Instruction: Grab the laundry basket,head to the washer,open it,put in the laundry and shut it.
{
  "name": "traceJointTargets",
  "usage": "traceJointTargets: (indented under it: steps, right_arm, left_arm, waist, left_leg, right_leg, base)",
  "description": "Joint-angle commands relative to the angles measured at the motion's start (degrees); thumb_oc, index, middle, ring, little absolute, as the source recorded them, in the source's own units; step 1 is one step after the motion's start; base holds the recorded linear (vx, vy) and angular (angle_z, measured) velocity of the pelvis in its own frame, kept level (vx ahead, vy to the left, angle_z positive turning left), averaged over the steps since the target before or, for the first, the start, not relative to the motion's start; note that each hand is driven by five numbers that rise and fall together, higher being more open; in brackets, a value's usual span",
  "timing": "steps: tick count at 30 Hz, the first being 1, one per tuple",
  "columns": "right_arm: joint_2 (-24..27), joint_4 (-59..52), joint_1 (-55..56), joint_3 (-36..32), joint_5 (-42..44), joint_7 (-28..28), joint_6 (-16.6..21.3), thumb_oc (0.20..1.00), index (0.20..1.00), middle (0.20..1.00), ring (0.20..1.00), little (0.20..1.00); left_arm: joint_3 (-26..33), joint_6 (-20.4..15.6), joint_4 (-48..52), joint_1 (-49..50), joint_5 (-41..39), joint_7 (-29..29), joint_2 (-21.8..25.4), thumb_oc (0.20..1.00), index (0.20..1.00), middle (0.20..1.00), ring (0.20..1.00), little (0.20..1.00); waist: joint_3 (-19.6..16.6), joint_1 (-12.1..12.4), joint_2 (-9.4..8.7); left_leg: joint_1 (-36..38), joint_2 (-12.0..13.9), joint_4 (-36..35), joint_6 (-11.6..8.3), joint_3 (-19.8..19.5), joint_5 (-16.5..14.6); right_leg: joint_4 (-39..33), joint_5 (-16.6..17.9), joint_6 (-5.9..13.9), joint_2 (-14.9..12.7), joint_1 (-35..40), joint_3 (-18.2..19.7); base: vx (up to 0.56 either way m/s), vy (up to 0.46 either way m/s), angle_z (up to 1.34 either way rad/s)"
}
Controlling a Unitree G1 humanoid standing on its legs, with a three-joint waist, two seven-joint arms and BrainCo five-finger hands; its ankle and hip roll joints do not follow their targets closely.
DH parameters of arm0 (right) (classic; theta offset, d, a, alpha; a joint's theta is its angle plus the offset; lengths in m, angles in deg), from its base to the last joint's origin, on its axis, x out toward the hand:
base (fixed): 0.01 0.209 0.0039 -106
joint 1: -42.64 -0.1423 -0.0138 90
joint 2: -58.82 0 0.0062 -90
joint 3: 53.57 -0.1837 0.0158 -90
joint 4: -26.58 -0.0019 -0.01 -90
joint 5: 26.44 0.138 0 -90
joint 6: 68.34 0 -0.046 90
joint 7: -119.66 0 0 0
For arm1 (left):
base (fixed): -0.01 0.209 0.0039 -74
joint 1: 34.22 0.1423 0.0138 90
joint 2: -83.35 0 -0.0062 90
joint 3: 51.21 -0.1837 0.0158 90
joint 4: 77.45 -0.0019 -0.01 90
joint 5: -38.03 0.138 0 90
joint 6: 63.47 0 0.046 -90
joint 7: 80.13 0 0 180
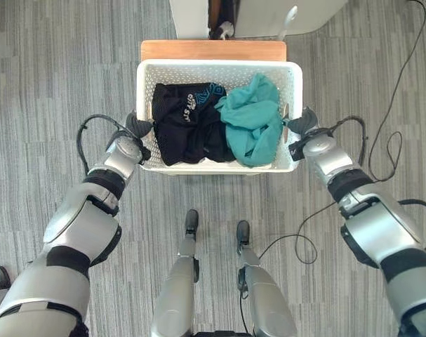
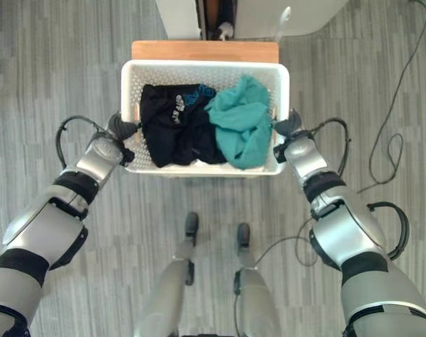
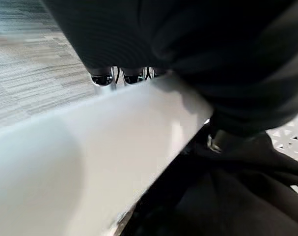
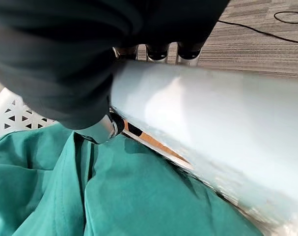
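Perforated white plastic basket [image 1: 219,70], soft cloth [image 1: 251,119]

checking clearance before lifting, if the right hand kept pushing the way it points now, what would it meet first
Probably the teal garment: the right hand grips the laundry basket rim, pointing inward, and that cloth lies just past it, with the black garment beyond.

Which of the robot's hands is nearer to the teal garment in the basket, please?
The right hand. It grips the basket rim right beside the teal garment. The left hand grips the opposite rim, next to the black clothing, which lies between.
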Motion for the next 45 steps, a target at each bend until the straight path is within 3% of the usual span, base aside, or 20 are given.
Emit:
traceJointTargets:
  steps: [1, 7, 13, 19, 24, 33, 40, 41, 42, 43, 45]
  right_arm:
    - [-0.33, -5.02, 1.7, -1.92, -1.62, 0.31, 2.62, 0.2, 0.2, 0.2, 0.2, 0.2]
    - [4.48, -14.88, 13.78, -9.25, -3.77, 1.34, 2.43, 0.2, 0.2, 0.2, 0.2, 0.2]
    - [9.67, -26.44, 32.15, -17.63, -6.97, 8.61, 1.89, 0.2, 0.2, 0.2, 0.2, 0.2]
    - [12.79, -33.92, 45.99, -25.8, -7.05, 13.65, 1.16, 0.2, 0.2, 0.2, 0.2, 0.2]
    - [13.83, -39.07, 53.89, -30.93, -7.23, 16.03, 0.75, 0.2, 0.2, 0.2, 0.2, 0.2]
    - [12.95, -40.37, 56.16, -33.45, -6.83, 15.84, 0.74, 0.2, 0.2, 0.2, 0.2, 0.2]
    - [10.86, -43.09, 59.76, -36.06, -6.13, 15.13, 1.23, 0.2, 0.2, 0.2, 0.2, 0.2]
    - [10.65, -43.25, 59.39, -36.17, -6.18, 14.78, 1.3, 0.2, 0.2, 0.2, 0.2, 0.2]
    - [10.37, -44.13, 57.58, -35.54, -6.69, 14.32, 1.36, 0.2, 0.2, 0.2, 0.2, 0.2]
    - [10.36, -44.12, 57.47, -35.54, -6.7, 14.31, 1.33, 0.2, 0.2, 0.2, 0.2, 0.2]
    - [10.11, -44.81, 55.2, -34.36, -7.11, 14.1, 1.7, 0.2, 0.2, 0.2, 0.2, 0.2]
  left_arm:
    - [-1.2, -2.92, 3.43, 1.37, 4.75, 0.82, -4.58, 0.2, 0.2, 0.2, 0.2, 0.2]
    - [3.36, -4.38, 15.75, 8.7, 2.3, 1.85, -1.17, 0.2, 0.2, 0.2, 0.2, 0.2]
    - [7.99, -4.8, 31.48, 22.34, 0.76, 7.71, 2.73, 0.2, 0.2, 0.2, 0.2, 0.2]
    - [11.9, -3.96, 39.72, 36.12, -1.15, 12.62, 3.26, 0.2, 0.2, 0.2, 0.2, 0.2]
    - [12.79, -3.05, 42.21, 41.52, -0.22, 15.65, 2.35, 0.2, 0.2, 0.2, 0.2, 0.2]
    - [11.74, -2.83, 40.45, 39.19, 2.5, 16.0, 1.14, 0.2, 0.2, 0.2, 0.2, 0.2]
    - [7.92, -2.96, 38.02, 33.23, 6.33, 16.52, -0.42, 0.2, 0.2, 0.2, 0.2, 0.2]
    - [6.42, -3.21, 36.79, 30.93, 7.36, 16.56, -1.18, 0.2, 0.2, 0.2, 0.2, 0.2]
    - [5.88, -3.74, 34.28, 28.47, 8.6, 15.81, -2.27, 0.2, 0.2, 0.2, 0.2, 0.2]
    - [5.88, -3.83, 34.14, 28.32, 8.6, 15.79, -2.28, 0.2, 0.2, 0.2, 0.2, 0.2]
    - [5.42, -4.19, 32.73, 27.09, 8.99, 15.34, -2.13, 0.2, 0.2, 0.2, 0.2, 0.2]
  waist:
    - [-2.68, 0.24, 0.27]
    - [-5.83, 0.09, -0.16]
    - [-10.79, -0.56, -0.32]
    - [-16.1, -0.68, -0.45]
    - [-19.9, -1.24, -0.76]
    - [-21.56, -2.18, -1.1]
    - [-19.74, -3.75, -1.77]
    - [-18.4, -4.23, -1.78]
    - [-16.06, -5.33, -1.76]
    - [-16.13, -5.09, -1.87]
    - [-14.92, -5.38, -1.78]
  left_leg:
    - [1.8, 0.66, 1.22, -0.52, 1.27, -3.82]
    - [6.58, 0.84, 1.16, -0.1, 1.36, -5.78]
    - [14.66, 0.98, 0.99, 0.76, 2.03, -8.2]
    - [20.37, 1.08, 0.19, 1.04, 1.87, -9.71]
    - [24.0, 1.16, -0.11, 1.31, 1.7, -11.24]
    - [24.93, 1.13, 0.46, 1.58, 2.05, -12.46]
    - [22.56, 0.07, 6.62, 2.53, 2.8, -15.41]
    - [21.54, -0.49, 8.36, 3.04, 3.45, -16.23]
    - [20.59, -1.39, 10.02, 3.94, 6.06, -17.96]
    - [20.33, -1.46, 10.0, 3.97, 6.36, -17.71]
    - [19.41, -1.1, 11.06, 4.38, 10.54, -18.86]
  right_leg:
    - [4.42, -0.35, 1.83, -5.18, -2.66, -0.25]
    - [4.84, -1.66, 2.19, -5.52, 1.97, -0.6]
    - [5.77, -3.4, 2.43, -5.88, 8.58, -1.06]
    - [5.2, -4.57, 2.56, -6.04, 13.8, -1.35]
    - [4.75, -5.78, 2.56, -5.92, 17.0, -0.89]
    - [4.65, -5.89, 2.78, -5.89, 17.65, 0.14]
    - [6.95, -5.38, 3.31, -6.91, 16.36, 1.79]
    - [7.81, -4.59, 3.82, -7.33, 15.06, 3.12]
    - [7.92, -0.09, 5.93, -8.46, 11.7, 6.47]
    - [7.79, 0.26, 5.97, -8.5, 11.34, 6.82]
    - [7.06, 4.26, 7.38, -9.53, 7.49, 8.34]
  base:
    - [0.03, -0.002, 0.02]
    - [0.06, -0.006, 0.03]
    - [0.09, 0.001, -0.04]
    - [0.09, -0.016, -0.02]
    - [0.11, -0.005, -0.01]
    - [0.02, 0.019, -0.08]
    - [-0.04, 0.057, -0.05]
    - [-0.32, 0.215, -0.21]
    - [-0.3, 0.188, -0.31]
    - [-0.3, 0.182, -0.63]
    - [-0.22, 0.092, -1.22]
